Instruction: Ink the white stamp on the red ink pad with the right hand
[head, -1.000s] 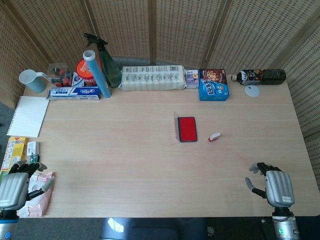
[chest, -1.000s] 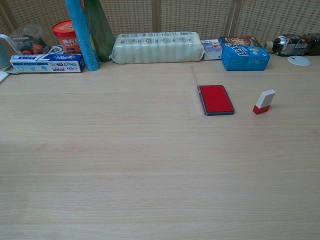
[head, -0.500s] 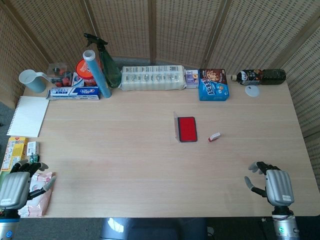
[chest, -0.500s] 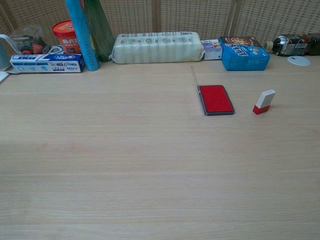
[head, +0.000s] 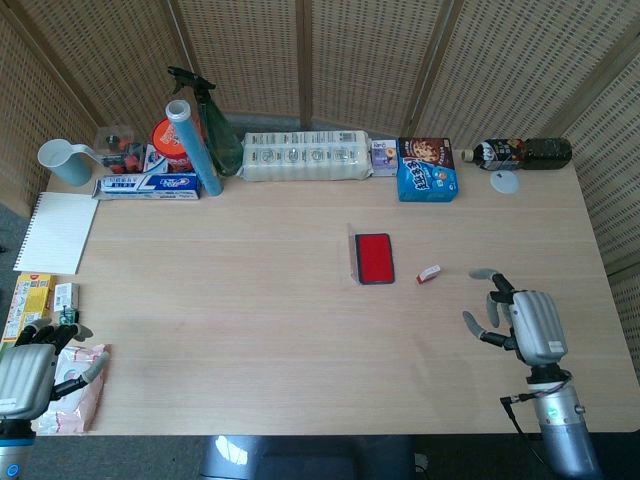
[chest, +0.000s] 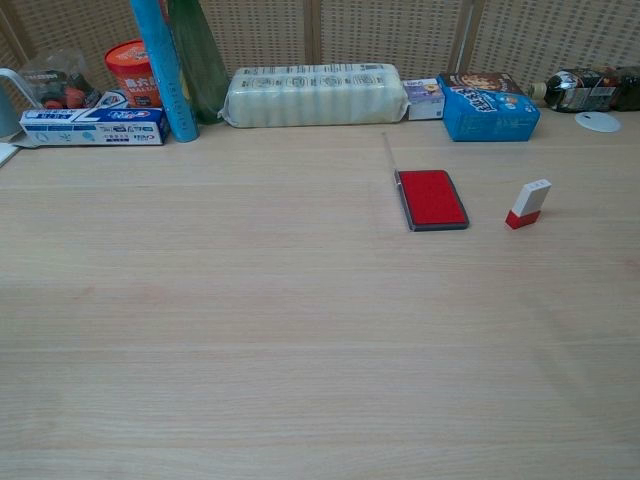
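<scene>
Reaching in from the near bench edge, the right hand hangs empty with fingers spread, short of the white stamp. Best to pinch its white upper body and keep the red base level. Beyond, the red ink pad lies open beside it.

You are working in bright, even light; the bench is showing no glare and only faint, short shadows beside things. Both views are staying sharp across the frame, with the chest view bowing slightly at its edges and a pale sheen lying on the bottle.
</scene>
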